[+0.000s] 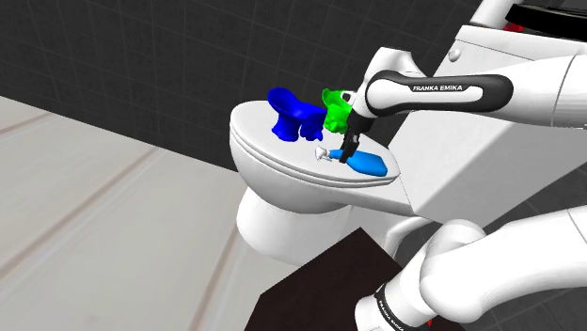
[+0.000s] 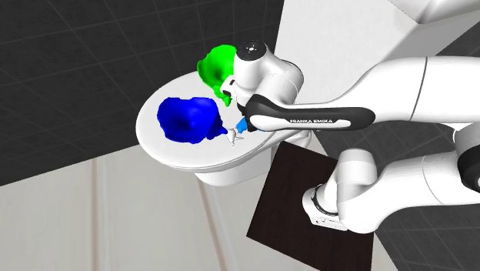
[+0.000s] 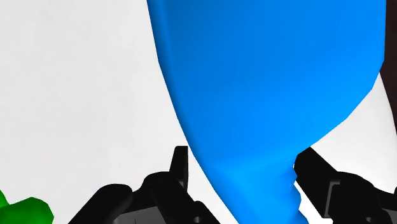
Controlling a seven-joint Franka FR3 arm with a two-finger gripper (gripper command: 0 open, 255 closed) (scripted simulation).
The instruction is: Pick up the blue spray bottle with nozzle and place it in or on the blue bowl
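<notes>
Blue spray bottle [image 1: 369,165] lies at the toilet lid's [image 1: 263,150] rear edge. The hand [image 1: 348,154] straddles its neck, fingers slightly apart. The blue bowl [image 1: 293,113] is near.

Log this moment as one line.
gripper: open, astride spray bottle neck | spray bottle: lying on toilet lid, not lifted | blue bowl: on lid, bottle not in it

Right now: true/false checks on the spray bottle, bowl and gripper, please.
1. The light blue spray bottle with white nozzle lies on the white toilet lid. True.
2. The bottle sits in the dark blue bowl. False: it lies on the lid beside the bowl.
3. The black two-finger gripper has a finger on either side of the bottle. True.
4. The bright green object is inside the bowl. False: it stands beside it.
</notes>
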